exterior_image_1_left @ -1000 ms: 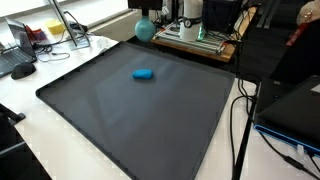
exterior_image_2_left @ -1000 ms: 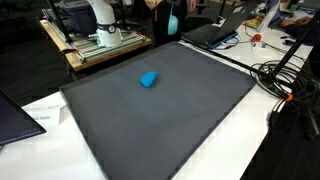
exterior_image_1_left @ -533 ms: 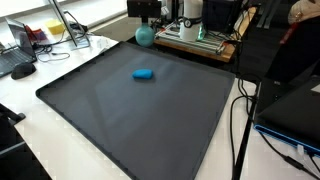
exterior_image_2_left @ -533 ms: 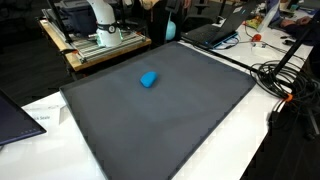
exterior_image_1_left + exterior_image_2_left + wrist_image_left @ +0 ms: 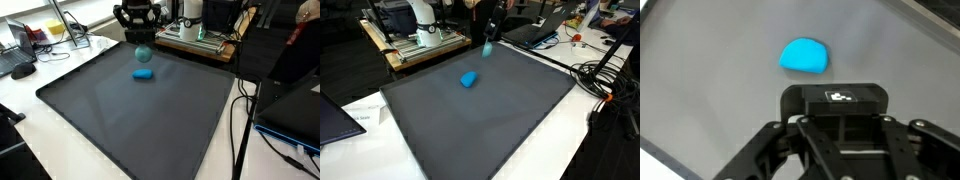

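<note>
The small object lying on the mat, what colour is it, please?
The small object is bright blue, clearest in the wrist view.

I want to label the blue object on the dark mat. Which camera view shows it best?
The wrist view: there the blue object is large and uncovered. In both exterior views it is only a small shape on the dark mat.

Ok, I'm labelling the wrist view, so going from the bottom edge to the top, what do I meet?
gripper → blue object → more of the mat
</note>
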Tool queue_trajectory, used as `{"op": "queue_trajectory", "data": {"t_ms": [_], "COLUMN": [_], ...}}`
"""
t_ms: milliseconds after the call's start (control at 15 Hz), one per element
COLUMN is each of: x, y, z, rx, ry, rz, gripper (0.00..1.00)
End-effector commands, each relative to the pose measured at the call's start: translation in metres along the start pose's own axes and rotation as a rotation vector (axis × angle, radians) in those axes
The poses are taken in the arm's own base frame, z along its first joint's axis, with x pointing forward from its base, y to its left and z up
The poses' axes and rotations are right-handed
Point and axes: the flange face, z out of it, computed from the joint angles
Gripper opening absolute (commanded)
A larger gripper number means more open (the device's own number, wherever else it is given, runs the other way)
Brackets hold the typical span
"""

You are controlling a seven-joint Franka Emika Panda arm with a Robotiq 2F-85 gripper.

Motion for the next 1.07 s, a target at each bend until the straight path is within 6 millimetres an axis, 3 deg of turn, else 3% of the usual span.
{"op": "queue_trajectory", "data": {"t_ms": [0,267,467,800,867,1000], "x": [0.026,0.048,0.057,0.050,0.062,0.061], "y": [0.002,-0.017,-0.037,-0.061,-0.056,-0.060], "z": [0.018,0.044,0.050,0.051,0.055,0.055], "rx": [0.038,0.026,-0.004,-0.092,-0.047,-0.062], "ry": [-0.037,-0.090,-0.107,-0.124,-0.111,-0.114], "rz": [0.035,0.050,0.068,0.065,0.054,0.057], "gripper": [0.22,0.22,0.22,0.22,0.47,0.47]}}
